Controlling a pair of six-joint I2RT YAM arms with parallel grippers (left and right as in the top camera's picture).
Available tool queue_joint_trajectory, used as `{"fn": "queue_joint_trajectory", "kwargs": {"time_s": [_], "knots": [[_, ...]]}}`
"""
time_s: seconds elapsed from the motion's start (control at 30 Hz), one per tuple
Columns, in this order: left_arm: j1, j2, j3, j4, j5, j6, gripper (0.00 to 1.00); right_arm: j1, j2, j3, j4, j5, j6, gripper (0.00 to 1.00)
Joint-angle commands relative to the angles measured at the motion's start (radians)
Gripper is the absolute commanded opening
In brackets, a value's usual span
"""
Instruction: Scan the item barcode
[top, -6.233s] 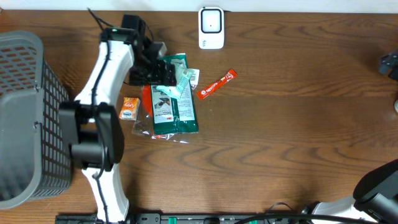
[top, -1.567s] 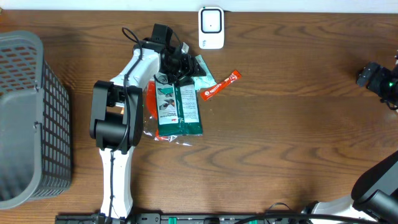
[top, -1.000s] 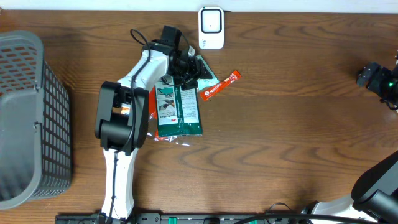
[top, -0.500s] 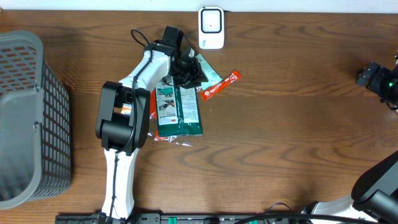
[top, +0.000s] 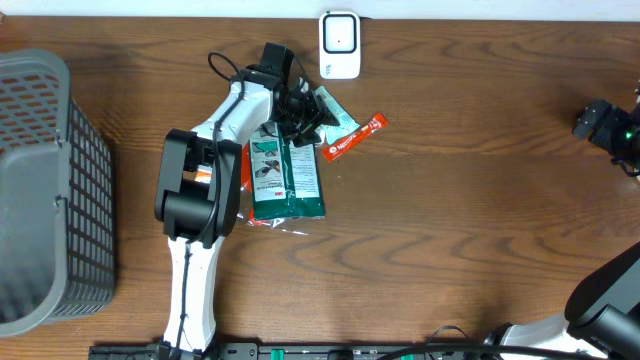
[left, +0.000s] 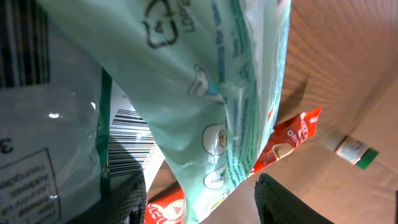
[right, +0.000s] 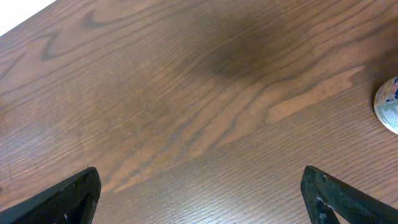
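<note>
Could drag green pack (top: 285, 175) along if closing low. Straddles mint pouch (left: 205, 93), atop pile near scanner (top: 339, 44), with left gripper (left: 199, 196) spread, not pinching; may slip off thin film. Holds right gripper (right: 199, 196) spread over table (right: 186, 93). Might snag red stick (top: 352, 134) too.

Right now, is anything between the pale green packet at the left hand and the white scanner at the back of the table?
Nothing visible does: only bare table lies between the pale green packet and the white scanner behind it. The red sachet and dark green pack lie nearer the robot, off that path.
</note>
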Motion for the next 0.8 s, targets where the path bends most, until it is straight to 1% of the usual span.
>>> {"fn": "queue_joint_trajectory", "kwargs": {"time_s": [0.0,0.17,0.27,0.33,0.4,0.47,0.5,0.53,0.57,0.7,0.77], "knots": [[-0.018,0.062,-0.005,0.024,-0.012,-0.072,0.57,0.014,0.004,-0.007,0.003,0.003,-0.011,0.99],[-0.035,0.062,-0.005,0.089,-0.011,-0.132,0.56,0.014,0.004,-0.007,0.002,0.003,-0.011,0.99],[-0.044,0.062,-0.005,0.097,-0.019,-0.132,0.49,0.014,0.004,-0.007,0.002,0.003,-0.011,0.99],[-0.045,0.062,-0.005,0.097,-0.022,-0.132,0.42,0.014,0.004,-0.007,0.002,0.003,-0.011,0.99],[-0.045,0.062,-0.005,0.097,-0.022,-0.132,0.29,0.014,0.004,-0.007,0.002,0.003,-0.011,0.99],[-0.045,0.062,-0.005,0.097,-0.022,-0.132,0.20,0.014,0.004,-0.007,0.002,0.003,-0.011,0.99],[-0.045,0.062,-0.005,0.097,-0.022,-0.132,0.19,0.014,0.004,-0.007,0.002,0.003,-0.011,0.99],[-0.045,0.062,-0.005,0.097,-0.022,-0.132,0.12,0.014,0.004,-0.007,0.002,0.003,-0.011,0.99],[-0.045,0.062,-0.005,0.097,-0.022,-0.132,0.08,0.014,0.004,-0.007,0.002,0.003,-0.011,0.99],[-0.045,0.062,-0.005,0.097,-0.012,-0.132,0.07,0.014,0.004,-0.007,0.000,0.003,-0.011,0.99],[-0.044,0.062,-0.005,0.097,0.007,-0.131,0.08,0.014,0.004,-0.007,-0.001,0.003,-0.011,0.99]]}}
